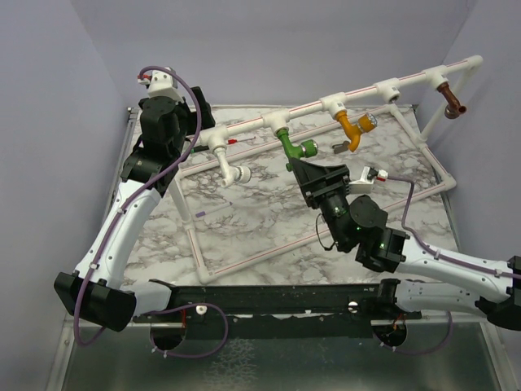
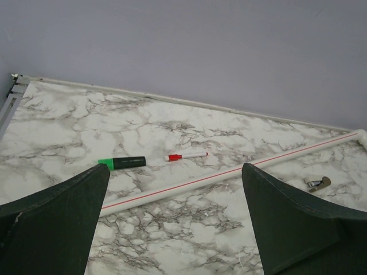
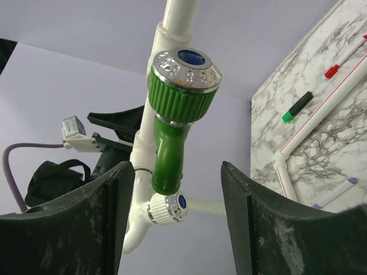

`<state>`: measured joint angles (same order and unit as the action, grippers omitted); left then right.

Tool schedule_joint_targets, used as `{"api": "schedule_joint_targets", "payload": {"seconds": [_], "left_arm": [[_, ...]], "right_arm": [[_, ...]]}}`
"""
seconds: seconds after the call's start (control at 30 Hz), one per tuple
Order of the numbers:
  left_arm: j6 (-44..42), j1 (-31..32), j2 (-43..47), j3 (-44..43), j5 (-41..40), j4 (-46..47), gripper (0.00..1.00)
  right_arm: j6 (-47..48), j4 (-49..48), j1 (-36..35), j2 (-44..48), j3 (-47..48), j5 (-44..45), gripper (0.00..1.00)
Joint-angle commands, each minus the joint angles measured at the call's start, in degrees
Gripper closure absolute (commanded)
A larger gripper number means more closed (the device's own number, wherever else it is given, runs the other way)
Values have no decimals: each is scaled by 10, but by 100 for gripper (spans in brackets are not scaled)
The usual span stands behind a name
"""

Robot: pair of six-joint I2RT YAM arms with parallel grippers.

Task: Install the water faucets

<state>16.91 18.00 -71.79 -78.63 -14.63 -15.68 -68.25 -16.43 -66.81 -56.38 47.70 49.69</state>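
Observation:
Four water faucets hang on the raised white red-striped pipe (image 1: 358, 91): white (image 1: 232, 167), green (image 1: 295, 145), orange-yellow (image 1: 352, 126) and brown (image 1: 452, 99). My right gripper (image 1: 317, 169) is open just below the green faucet. In the right wrist view the green faucet (image 3: 175, 114) hangs ahead of the right gripper (image 3: 176, 166), between the spread fingers, apart from both, with the white faucet (image 3: 160, 209) behind it. My left gripper (image 1: 189, 140) is open and empty near the pipe's left end; in its own view the left gripper (image 2: 175, 167) faces the marble table.
A low pipe frame (image 1: 244, 265) lies on the marble table (image 1: 244, 228). A green-black marker (image 2: 121, 162), a red-capped pen (image 2: 186, 156), a striped pipe (image 2: 229, 172) and a small metal piece (image 2: 317, 183) lie ahead of the left gripper. Purple walls enclose the table.

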Motion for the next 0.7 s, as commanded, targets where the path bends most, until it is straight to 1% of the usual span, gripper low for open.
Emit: {"api": "schedule_joint_targets", "payload": {"seconds": [0.0,0.07,0.13,0.3,0.47,0.67], "left_arm": [[-7,11,-26,35,43,-112,1],[-7,11,-27,35,42,-112,1],[-7,11,-27,35,43,-112,1],[-6,11,-28,35,44,-112,1],[-6,11,-29,35,45,-112,1],[-6,11,-29,35,44,-112,1]], "right_arm": [[66,13,-4,20,-5,-36,34],[106,12,-4,31,-9,-50,34],[191,-10,-4,44,-16,-72,34],[367,-40,-4,81,-22,-120,34],[525,-10,-4,110,-7,-151,34],[727,69,-4,122,43,-179,34]]}}
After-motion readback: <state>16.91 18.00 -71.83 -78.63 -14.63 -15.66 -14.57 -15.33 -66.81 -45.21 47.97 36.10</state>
